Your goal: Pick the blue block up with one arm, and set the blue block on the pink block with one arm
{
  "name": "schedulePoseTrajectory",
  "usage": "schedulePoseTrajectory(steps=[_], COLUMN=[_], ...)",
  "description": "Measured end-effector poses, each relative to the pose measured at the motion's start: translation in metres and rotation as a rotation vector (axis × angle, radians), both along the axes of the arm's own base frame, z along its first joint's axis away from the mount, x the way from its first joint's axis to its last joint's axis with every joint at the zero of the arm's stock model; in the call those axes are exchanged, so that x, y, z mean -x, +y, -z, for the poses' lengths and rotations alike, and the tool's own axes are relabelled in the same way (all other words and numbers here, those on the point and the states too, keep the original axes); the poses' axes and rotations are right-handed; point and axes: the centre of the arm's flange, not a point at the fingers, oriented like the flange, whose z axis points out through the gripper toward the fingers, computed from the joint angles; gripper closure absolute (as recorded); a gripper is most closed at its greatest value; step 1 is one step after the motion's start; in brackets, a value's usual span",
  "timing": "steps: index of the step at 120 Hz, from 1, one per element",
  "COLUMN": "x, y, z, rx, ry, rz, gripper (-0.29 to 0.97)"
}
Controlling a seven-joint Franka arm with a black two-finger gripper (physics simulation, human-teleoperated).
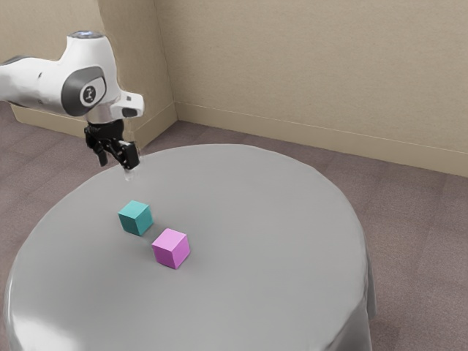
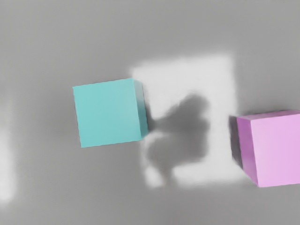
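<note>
The end effector (image 1: 117, 162) hangs in the air over the round grey worktop (image 1: 278, 219), near its rim at about ten o'clock in the exterior view; its fingers stand apart with nothing between them. The blue block (image 1: 135, 217) rests flat on the worktop, below the end effector at roughly five o'clock from it; the pink block (image 1: 170, 248) sits near it, at about four o'clock, the two apart. In the wrist view the blue block (image 2: 108, 112) and pink block (image 2: 272, 147) lie either side of a dark shadow (image 2: 180, 136) on the worktop.
</note>
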Motion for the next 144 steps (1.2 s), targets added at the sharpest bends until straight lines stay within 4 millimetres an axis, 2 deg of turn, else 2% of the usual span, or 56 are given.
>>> schedulePoseTrajectory(steps=[9,15,23,36,71,144], x=[-0.001,-0.003,-0.009,-0.015,-0.033,-0.042], y=[0.045,0.059,0.057,0.054,0.057,0.054], z=[0.027,0.049,0.067,0.078,0.125,0.170], rx=[0.027,0.049,0.064,0.074,0.077,0.100], ry=[0.014,0.029,0.036,0.027,0.047,0.068], rz=[-0.058,-0.072,-0.048,-0.005,0.066,0.045], gripper=[0.00,0.00,0.00,0.00,0.00,0.00])
